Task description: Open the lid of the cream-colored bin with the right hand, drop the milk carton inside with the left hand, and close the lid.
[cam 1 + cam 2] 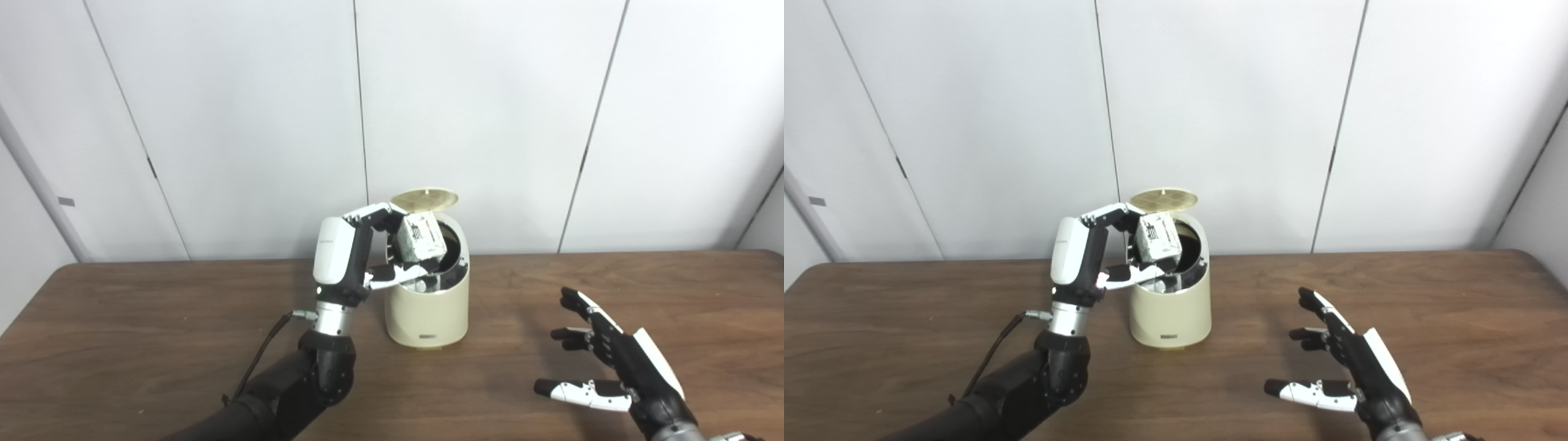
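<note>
Cream-colored bin on wooden table, lid raised; milk carton pinched in left hand over the opening, right hand spread and empty nearby; drop step, release needed next.

Dark print on milk carton, perhaps lettering, too blurred to read

Bright, even, from overhead; soft sheen on the desk, faint shadows under the bin. Slightly soft focus throughout, mild bowing near edges.
</note>
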Controlling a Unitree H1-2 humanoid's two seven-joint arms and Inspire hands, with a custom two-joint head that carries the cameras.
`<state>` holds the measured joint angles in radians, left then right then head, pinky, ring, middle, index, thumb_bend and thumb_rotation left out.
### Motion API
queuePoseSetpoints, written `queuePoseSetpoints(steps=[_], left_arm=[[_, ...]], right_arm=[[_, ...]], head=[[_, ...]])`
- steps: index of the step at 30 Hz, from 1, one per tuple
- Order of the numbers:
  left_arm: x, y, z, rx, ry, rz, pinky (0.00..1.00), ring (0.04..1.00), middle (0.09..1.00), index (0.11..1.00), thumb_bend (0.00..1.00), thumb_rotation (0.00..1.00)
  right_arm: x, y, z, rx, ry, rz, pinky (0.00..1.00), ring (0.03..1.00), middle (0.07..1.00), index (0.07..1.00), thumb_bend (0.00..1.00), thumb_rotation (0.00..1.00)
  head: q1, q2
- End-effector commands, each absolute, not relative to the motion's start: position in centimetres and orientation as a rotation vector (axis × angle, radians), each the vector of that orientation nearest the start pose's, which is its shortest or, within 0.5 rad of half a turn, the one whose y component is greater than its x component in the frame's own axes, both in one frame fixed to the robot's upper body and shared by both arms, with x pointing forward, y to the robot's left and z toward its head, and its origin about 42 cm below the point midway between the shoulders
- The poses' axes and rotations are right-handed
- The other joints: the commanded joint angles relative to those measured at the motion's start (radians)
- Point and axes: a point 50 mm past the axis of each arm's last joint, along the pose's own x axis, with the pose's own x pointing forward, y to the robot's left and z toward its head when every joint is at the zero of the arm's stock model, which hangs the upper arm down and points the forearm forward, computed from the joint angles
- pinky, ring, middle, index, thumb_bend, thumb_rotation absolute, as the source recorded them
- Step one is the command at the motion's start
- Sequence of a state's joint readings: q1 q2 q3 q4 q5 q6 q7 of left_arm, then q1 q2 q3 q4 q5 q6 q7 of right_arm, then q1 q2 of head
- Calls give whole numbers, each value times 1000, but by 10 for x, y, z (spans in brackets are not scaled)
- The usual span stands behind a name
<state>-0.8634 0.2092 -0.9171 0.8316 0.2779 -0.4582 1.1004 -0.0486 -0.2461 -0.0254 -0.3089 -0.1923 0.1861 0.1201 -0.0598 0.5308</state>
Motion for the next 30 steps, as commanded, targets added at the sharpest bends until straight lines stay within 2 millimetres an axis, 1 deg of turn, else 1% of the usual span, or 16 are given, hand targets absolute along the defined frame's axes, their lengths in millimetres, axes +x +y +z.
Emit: queuePoseSetpoints(steps=[1,9,10,11,12,13,14,16,18,22,26,30], left_arm=[[485,116,234,560,-970,112,474,465,481,491,506,0],[486,119,232,596,-949,68,480,457,496,500,506,0],[486,120,231,600,-946,63,480,497,495,498,515,0],[486,120,230,602,-944,61,487,545,568,496,520,37],[486,120,230,604,-944,63,492,566,598,496,521,51],[486,121,229,605,-944,64,501,587,627,576,697,91],[486,121,229,606,-946,67,506,601,645,626,806,116],[486,121,229,608,-951,76,512,630,682,674,861,184],[486,121,229,605,-955,79,526,664,729,722,875,259],[485,121,230,597,-957,77,558,704,783,783,872,321],[484,122,231,588,-958,78,567,709,787,804,871,343],[483,123,232,573,-960,82,567,707,786,809,875,343]], right_arm=[[291,-275,206,-452,-227,59,716,736,912,913,688,201],[292,-275,206,-451,-233,64,718,736,915,914,694,225],[292,-275,206,-450,-234,65,717,736,914,915,692,225],[292,-275,205,-448,-234,65,715,737,915,914,693,224],[293,-275,205,-446,-233,65,714,737,915,914,694,226],[293,-275,205,-445,-232,65,716,738,916,915,696,229],[293,-275,205,-445,-231,64,718,738,916,916,697,232],[293,-274,205,-444,-230,62,712,739,913,914,698,230],[294,-273,205,-441,-229,64,719,741,912,914,699,225],[295,-273,205,-441,-231,68,738,742,904,915,700,219],[296,-272,206,-445,-232,70,755,746,901,918,706,242],[297,-271,206,-432,-231,74,760,752,901,920,707,216]], head=[[-1,2],[3,4],[3,4],[3,4],[4,3],[5,3],[5,3],[6,1],[7,2],[10,0],[12,-1],[15,-3]])
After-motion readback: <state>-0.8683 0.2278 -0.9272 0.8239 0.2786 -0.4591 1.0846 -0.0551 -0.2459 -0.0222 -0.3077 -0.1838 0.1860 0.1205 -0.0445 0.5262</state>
